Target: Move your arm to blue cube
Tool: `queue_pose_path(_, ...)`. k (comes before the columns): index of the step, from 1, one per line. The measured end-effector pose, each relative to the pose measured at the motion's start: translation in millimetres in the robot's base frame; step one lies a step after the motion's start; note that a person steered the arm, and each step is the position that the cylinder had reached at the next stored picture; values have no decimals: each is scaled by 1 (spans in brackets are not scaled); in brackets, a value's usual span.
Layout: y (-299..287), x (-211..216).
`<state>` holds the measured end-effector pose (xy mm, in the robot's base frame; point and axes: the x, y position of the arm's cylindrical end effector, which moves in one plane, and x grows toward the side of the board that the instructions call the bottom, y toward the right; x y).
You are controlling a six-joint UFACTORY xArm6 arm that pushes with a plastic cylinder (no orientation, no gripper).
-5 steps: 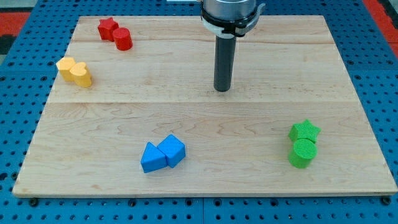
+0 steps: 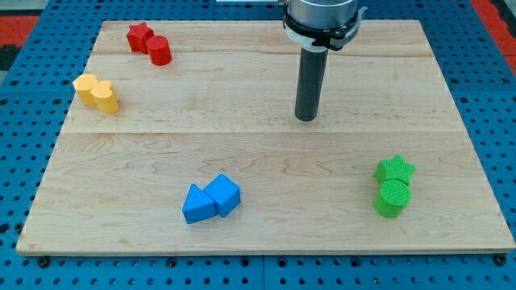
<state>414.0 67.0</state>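
Observation:
The blue cube (image 2: 223, 194) sits near the board's bottom edge, left of the middle, touching a blue triangular block (image 2: 197, 204) on its left. My tip (image 2: 305, 118) rests on the wooden board (image 2: 258, 153) above and to the right of the blue cube, well apart from it. The dark rod rises from the tip to the arm's grey head at the view's top.
A red star (image 2: 139, 36) and red cylinder (image 2: 159, 51) sit at the top left. Two yellow blocks (image 2: 96, 91) lie at the left edge. A green star (image 2: 395, 170) and green cylinder (image 2: 393, 197) sit at the right.
My tip has slid a little to the view's right. No block has moved.

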Motion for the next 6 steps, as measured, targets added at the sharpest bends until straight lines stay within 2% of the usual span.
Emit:
queue_pose_path(3,-26,6)
queue_pose_path(4,-73,77)
queue_pose_path(5,-141,89)
queue_pose_path(6,-53,96)
